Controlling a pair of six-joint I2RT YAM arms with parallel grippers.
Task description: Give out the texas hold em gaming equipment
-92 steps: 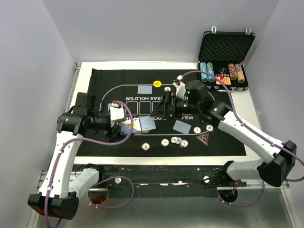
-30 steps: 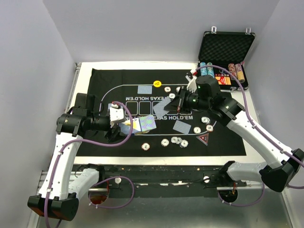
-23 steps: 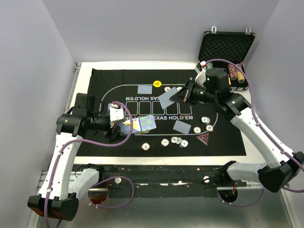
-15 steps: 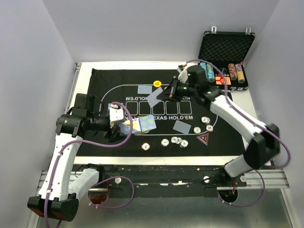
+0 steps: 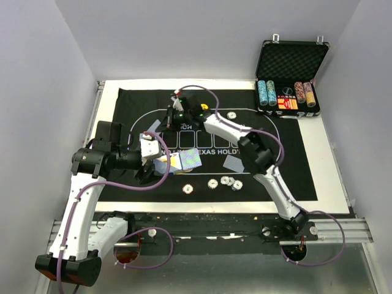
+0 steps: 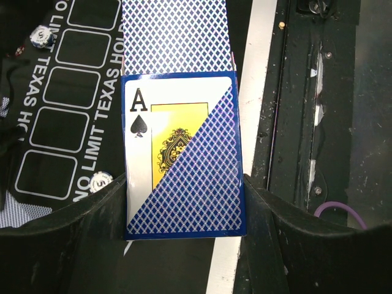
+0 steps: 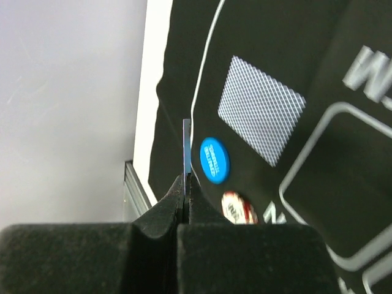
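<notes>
My left gripper (image 6: 184, 205) is shut on the blue card box (image 6: 184, 153), which shows an ace of spades; a blue-backed card (image 6: 176, 37) sticks out of its top. From above, the left gripper (image 5: 158, 160) holds that box (image 5: 184, 161) over the mat's near left. My right gripper (image 7: 187, 184) is shut on one playing card (image 7: 187, 147), seen edge-on. Below it lie a blue button (image 7: 214, 160), another card (image 7: 261, 110) and a chip (image 7: 239, 208). In the top view the right gripper (image 5: 171, 116) reaches to the mat's far left, the held card (image 5: 153, 125) pointing left.
The black felt mat (image 5: 294, 171) carries several chips (image 5: 212, 183) near its front, a card (image 5: 233, 162), a yellow button (image 5: 203, 108) and a chip (image 5: 231, 114). The open case (image 5: 289, 61) with chip stacks stands at the back right. The right arm spans the mat's middle.
The right arm has swung left across the far side of the mat, carrying the card from the middle to the far left. The left arm and box have stayed still.
</notes>
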